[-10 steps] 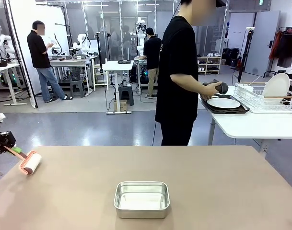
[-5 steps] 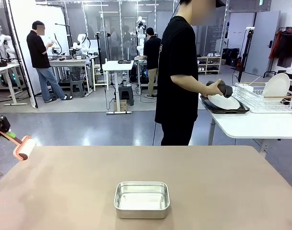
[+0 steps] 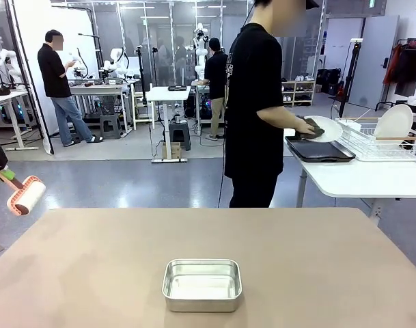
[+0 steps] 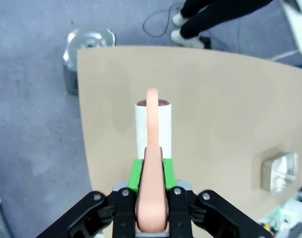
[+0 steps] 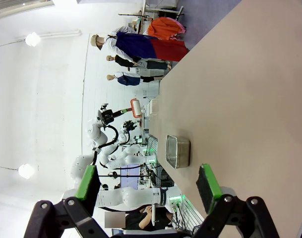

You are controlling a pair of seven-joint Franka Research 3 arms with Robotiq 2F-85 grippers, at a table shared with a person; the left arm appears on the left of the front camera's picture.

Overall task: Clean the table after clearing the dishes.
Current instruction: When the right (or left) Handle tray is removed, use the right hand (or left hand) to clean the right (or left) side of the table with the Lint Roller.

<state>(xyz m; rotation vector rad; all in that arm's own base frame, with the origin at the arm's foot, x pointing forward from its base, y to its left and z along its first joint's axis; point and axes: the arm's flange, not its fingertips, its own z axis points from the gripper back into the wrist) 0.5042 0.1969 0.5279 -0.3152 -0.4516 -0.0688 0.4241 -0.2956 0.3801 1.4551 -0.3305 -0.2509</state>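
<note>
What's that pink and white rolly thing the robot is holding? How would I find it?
Look at the big tan table, then its left end. Above that edge the left gripper is shut on a lint roller. Its pink handle and white roll set it apart from the steel pan.

A robotics laboratory: an open hall with a grey floor (image 3: 126, 184), glass partitions (image 3: 160, 34), several white tables (image 3: 168, 93) carrying robot arms (image 3: 115, 61) with people working at them, cables (image 3: 156, 147) trailing on the floor, and a dish rack (image 3: 375, 140) set on a side table.
</note>
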